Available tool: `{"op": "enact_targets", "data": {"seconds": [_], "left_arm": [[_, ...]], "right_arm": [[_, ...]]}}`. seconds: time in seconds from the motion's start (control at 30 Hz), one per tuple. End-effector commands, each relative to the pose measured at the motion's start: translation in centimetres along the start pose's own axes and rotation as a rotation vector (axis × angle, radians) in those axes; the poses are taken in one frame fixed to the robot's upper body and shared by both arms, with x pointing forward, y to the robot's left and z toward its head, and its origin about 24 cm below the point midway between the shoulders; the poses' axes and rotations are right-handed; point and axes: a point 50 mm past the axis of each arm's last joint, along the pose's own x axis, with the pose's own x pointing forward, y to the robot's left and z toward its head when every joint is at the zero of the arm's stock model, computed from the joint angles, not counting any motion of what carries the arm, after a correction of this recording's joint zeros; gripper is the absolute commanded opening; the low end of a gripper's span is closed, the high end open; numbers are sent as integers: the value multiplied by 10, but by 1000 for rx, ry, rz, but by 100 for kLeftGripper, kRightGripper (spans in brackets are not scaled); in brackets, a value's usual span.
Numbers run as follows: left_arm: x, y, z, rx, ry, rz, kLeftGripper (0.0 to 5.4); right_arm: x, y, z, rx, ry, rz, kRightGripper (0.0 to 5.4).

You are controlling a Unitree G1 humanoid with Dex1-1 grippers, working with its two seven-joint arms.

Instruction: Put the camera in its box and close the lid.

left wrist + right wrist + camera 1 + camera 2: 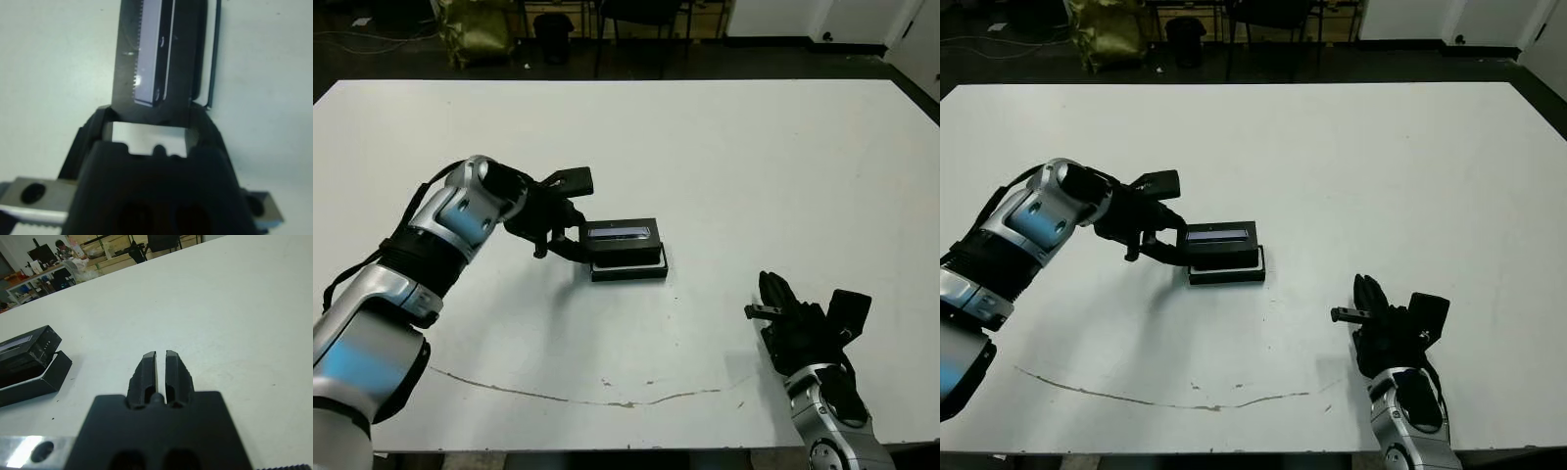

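my left gripper [578, 217] stands spread wide and grips the lid. 1 black finger is at the far side and the other at the near side of the left end of the flat black rectangular lid with the narrow pale grey window strip [622, 235]. i judge that the 2 fingers are there to carry and place the lid.

the lid rests on the shallow black rectangular box [630, 270] but has not settled. it sits high and is shifted toward the far side, so the box's near edge shows beneath it. my right wrist view shows the same offset, with the lid askew over the box. closing the box calls for squaring the lid and pressing it down.

i cannot see the camera in any view. i take it to be inside the box under the lid.

my right gripper [766, 299] rests near the table's front edge, well apart from the box. its 2 fingers are pressed almost together and hold nothing. it is parked clear of the work.
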Motion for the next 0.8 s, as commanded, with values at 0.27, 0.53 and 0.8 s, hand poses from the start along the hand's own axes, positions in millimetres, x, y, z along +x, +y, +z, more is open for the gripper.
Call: {"op": "enact_targets", "data": {"seconds": [0.27,0.53,0.8], "left_arm": [[9,-15,-23,-52,97,-39,221],[6,-15,-14,-43,56,-39,221],[-20,-2,21,-48,-31,-29,220]], "right_arm": [[-4,-1,-3,9,38,-28,0],[-4,-2,-3,17,28,-14,0],[-4,-2,-5,-1,34,-10,0]]}}
